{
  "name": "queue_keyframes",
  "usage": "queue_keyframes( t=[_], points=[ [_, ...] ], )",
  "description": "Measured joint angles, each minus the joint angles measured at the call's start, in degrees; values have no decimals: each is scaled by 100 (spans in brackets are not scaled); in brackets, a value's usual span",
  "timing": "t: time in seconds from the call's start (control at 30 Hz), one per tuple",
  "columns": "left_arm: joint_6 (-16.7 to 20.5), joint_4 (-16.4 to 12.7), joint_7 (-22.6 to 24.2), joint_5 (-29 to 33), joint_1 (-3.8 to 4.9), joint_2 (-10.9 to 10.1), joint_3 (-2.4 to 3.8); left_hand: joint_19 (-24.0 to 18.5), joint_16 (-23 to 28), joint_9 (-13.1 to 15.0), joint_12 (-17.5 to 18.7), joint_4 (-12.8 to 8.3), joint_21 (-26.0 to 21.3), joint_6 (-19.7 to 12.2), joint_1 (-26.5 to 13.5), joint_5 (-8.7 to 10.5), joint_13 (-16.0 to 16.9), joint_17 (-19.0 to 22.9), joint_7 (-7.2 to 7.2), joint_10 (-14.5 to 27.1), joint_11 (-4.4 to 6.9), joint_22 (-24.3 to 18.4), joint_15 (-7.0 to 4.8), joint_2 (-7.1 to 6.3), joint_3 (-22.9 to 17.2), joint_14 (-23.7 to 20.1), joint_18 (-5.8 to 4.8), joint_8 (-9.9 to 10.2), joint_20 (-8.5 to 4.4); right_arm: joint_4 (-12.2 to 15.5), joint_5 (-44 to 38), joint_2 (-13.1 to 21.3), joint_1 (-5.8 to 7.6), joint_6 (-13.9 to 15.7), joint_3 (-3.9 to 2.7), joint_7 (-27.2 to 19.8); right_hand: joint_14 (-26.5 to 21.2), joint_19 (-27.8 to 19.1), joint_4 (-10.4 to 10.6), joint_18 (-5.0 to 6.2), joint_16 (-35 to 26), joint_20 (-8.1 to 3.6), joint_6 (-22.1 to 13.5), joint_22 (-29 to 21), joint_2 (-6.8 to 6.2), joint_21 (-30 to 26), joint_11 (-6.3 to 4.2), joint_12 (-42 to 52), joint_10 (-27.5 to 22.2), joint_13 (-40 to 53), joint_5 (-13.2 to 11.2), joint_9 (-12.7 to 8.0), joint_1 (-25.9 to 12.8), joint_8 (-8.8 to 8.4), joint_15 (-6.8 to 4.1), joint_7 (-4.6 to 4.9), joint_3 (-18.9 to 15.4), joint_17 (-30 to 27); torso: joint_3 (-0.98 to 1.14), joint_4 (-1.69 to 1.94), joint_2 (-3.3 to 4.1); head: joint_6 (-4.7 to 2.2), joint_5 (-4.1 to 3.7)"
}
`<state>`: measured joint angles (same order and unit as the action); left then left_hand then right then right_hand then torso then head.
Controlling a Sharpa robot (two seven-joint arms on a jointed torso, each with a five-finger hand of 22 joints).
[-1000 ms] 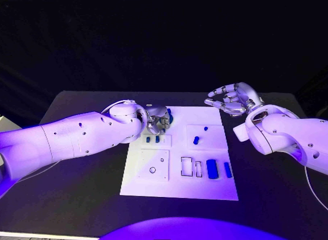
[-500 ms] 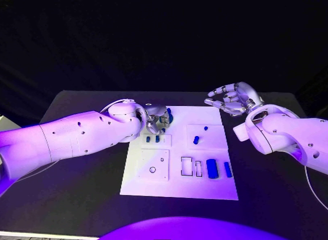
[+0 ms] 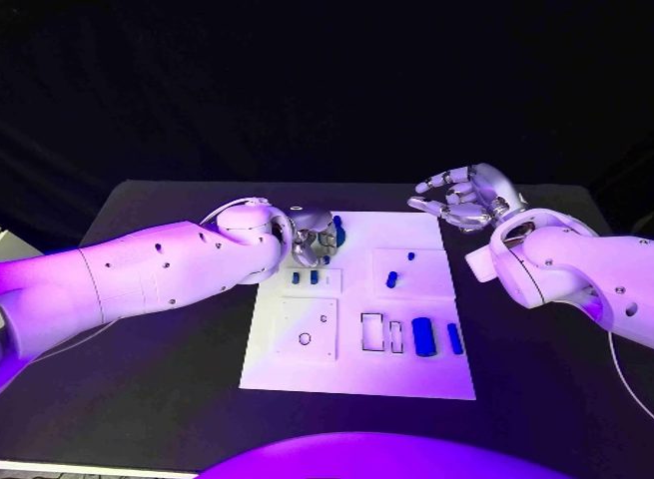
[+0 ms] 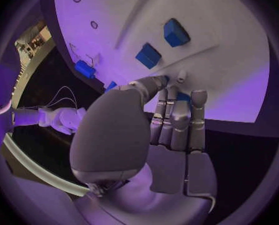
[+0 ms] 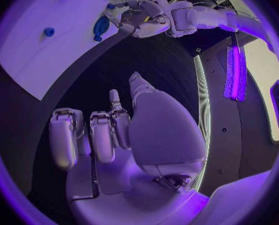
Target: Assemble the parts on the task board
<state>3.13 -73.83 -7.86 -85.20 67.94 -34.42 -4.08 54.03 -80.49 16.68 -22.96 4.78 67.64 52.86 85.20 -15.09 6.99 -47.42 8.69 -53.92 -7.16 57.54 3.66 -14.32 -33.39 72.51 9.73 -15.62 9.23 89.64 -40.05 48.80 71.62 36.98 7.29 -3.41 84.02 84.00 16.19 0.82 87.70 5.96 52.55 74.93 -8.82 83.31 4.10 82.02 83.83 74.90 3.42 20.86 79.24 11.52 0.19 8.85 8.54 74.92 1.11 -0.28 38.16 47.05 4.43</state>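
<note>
Left robot hand [image 3: 316,239] grasping blue part [image 3: 336,232] at task board [image 3: 358,369] far edge, holding steady since earlier, nearing insertion; right robot hand [image 3: 463,198] hovering released, unmoved.

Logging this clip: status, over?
Left hand over task board's far edge, fingers at a blue part; grip unclear. Right hand open, off board. Nothing blocking.

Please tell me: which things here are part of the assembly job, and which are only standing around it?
Part of the job:
task board
blue parts on it
left hand, at the board's far edge
right hand, raised beyond the board's far right corner

Only around it:
black table
</note>
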Motion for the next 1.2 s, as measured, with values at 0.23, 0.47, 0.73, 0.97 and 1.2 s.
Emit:
queue_keyframes(
  t=[0.23, 0.47, 0.73, 0.97, 1.2],
  points=[
    [-4, -2, -11, -23, -2, -3, -2, 30, -22, 16, -87, -12, 48, 42, -23, 0, 52, -50, 1, -93, 31, 56, -50, 22, -12, 50, -1, 0, -29, 0, -17, -1, 0, 0, 0, 0, 0, 0, 0, 0, 0, 0, 0, 2, 0, 0, 0, 0, 0, 0, 0, 0, 0, 0, 0, 0, 0, 0, 1, -1, -1, 2, -1],
    [-26, -16, -19, -33, -6, -13, -7, 64, -32, 29, -167, -27, 64, 73, -54, 0, 114, -79, -10, -180, 82, 96, -80, 52, 3, 80, -1, 0, -64, 0, -26, 0, 0, 0, 0, 0, 0, 0, 0, 0, 0, 0, 0, 1, 0, 0, 0, 0, 0, 0, 0, -1, 0, 0, 0, 0, 0, -1, 2, -1, -3, 11, -1],
    [-38, -43, -19, -32, -5, -22, -7, 64, -32, 21, -167, -27, 64, 30, -132, 0, 130, -40, -53, -147, 49, 95, -80, 20, 3, 80, 0, 57, -64, 0, -33, 1, 0, 0, 0, 0, 0, 0, 0, 0, 0, 0, 0, 0, 0, 0, 0, 0, 0, 0, 0, -1, 0, 0, 0, 0, 0, -1, 3, 0, -2, 9, 1],
    [-46, -44, -19, -25, -3, -26, -6, 64, -32, 19, -168, -25, 64, 9, -191, 0, 142, -25, -74, -105, 51, 78, -80, -39, 5, 80, 0, 89, -64, 0, -36, 1, 0, 0, 0, 0, 0, 0, 0, 0, 0, 0, 0, 0, 0, 0, 0, 0, 0, 0, 0, 4, 0, 0, 0, 0, 0, -1, 3, 0, -1, 7, 5],
    [-61, -33, -19, -20, -1, -23, -4, 64, -32, 19, -162, 13, 64, -13, -252, 0, 147, -25, -52, -85, 31, 77, -79, 4, 43, 80, 0, 112, -64, 0, -39, 1, 0, 0, 0, 1, 0, 0, 0, 0, 0, 0, 0, -1, 0, 0, 0, 0, 0, 0, 0, 4, 0, 0, 0, 0, 0, 3, 3, -1, -1, 12, 3]
  ],
)
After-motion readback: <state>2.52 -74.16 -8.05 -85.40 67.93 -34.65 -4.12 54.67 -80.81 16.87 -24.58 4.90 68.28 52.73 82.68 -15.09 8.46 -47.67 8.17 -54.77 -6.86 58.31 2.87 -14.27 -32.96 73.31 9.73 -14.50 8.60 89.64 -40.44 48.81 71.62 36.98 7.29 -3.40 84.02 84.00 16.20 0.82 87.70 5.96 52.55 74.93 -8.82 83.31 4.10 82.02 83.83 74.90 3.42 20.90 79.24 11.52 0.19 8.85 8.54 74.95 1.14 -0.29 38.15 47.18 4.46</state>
